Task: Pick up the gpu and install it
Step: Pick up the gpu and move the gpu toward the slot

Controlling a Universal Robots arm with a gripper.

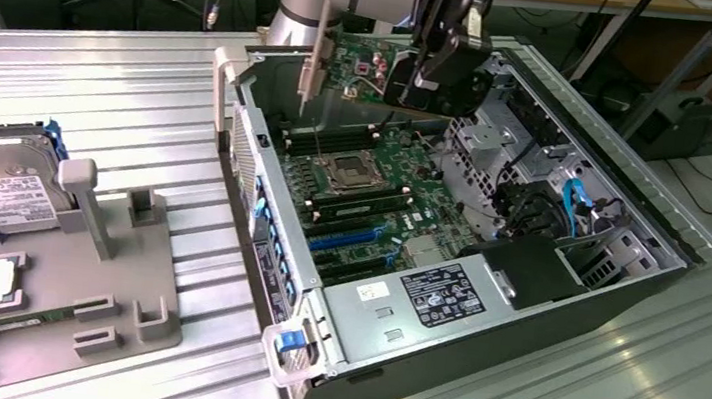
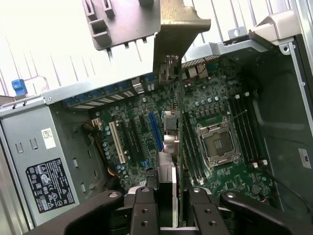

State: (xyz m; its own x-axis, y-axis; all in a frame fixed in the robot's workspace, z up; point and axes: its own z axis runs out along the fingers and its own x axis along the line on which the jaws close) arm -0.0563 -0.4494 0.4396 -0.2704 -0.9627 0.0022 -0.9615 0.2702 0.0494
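The gpu (image 1: 368,68) is a green circuit card with a silver end bracket. It hangs upright above the far end of the open computer case (image 1: 616,279), over the motherboard (image 1: 378,187). My gripper (image 1: 432,59) is shut on the card from above. In the wrist view the gpu (image 2: 179,142) appears edge-on between my two black fingers (image 2: 145,208), with its bracket reaching towards the case's rear wall. The card is clear of the board and the blue expansion slots (image 2: 155,134) lie beside its edge.
Inside the case are the CPU socket (image 1: 344,168), blue slots (image 1: 354,240), a power supply (image 1: 446,292) and drive cages with blue cables (image 1: 570,209). On the exterior view's left, a grey fixture tray (image 1: 115,313) carries a silver hard drive (image 1: 2,189).
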